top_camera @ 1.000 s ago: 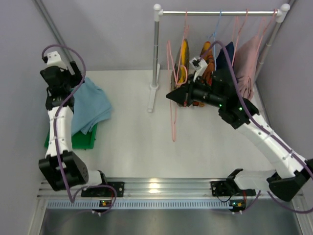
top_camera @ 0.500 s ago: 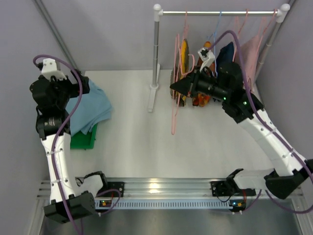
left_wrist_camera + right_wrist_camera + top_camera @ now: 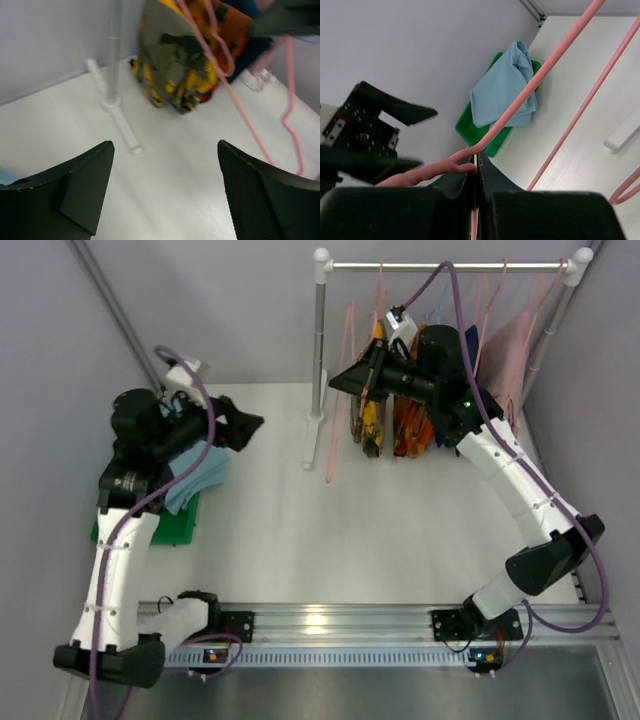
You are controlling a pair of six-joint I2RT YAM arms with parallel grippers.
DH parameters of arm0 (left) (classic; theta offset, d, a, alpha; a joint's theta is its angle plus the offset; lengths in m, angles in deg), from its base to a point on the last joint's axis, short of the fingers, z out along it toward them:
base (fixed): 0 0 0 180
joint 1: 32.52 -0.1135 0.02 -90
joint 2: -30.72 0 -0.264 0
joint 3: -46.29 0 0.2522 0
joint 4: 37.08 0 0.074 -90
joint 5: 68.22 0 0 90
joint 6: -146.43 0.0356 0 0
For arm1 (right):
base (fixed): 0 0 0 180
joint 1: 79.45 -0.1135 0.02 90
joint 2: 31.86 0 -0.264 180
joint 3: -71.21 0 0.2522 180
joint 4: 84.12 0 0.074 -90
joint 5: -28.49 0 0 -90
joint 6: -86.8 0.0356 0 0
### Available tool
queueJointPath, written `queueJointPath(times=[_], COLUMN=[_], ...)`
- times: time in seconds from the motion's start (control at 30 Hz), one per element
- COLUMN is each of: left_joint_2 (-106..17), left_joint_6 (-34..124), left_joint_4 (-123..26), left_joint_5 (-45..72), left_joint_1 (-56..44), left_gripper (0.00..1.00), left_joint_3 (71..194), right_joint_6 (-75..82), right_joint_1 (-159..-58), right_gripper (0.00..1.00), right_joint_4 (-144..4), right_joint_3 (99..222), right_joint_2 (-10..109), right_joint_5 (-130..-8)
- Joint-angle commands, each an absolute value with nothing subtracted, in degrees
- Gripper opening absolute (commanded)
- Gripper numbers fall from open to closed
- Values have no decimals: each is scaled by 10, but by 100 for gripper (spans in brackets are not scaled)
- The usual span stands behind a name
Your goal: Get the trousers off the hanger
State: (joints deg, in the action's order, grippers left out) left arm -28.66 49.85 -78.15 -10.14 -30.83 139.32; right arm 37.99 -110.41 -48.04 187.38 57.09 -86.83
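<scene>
Your right gripper pinches a pink hanger beside the rack, where the yellow blotched trousers hang. Your left gripper (jaws spread wide) hovers above the table. The light blue trousers lie draped over the green bin.

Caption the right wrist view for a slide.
Right gripper shut on thin pink hanger; light blue cloth trousers on green tray.

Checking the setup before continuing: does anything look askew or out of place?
The empty pink hanger slants steeply instead of hanging straight, pinched in the shut right gripper. The light blue trousers lie bunched, draped over the green bin's rim.
</scene>
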Motion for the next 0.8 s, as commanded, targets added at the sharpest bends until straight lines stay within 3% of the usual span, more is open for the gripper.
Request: queueJointPath(times=[0.0, 0.3, 0.5, 0.77], left_joint_2=[-316, -398, -426, -472], left_joint_6=[576, 591, 554, 520], left_joint_4=[-824, -839, -838, -828], left_joint_5=[-10, 83, 152, 253], left_joint_1=[-140, 49, 101, 119], left_gripper=[88, 84, 82, 70], left_joint_3=[1445, 1530, 1547, 1561], right_joint_6=[398, 378, 386, 401], right_joint_1=[-1105, -1119, -1127, -1131], right_gripper=[0, 0, 0, 0], right_joint_4=[-502, -499, -509, -507], right_joint_3=[1917, 1891, 1867, 1875], right_joint_2=[575, 564, 559, 562], right_joint_5=[-867, -838, -825, -815])
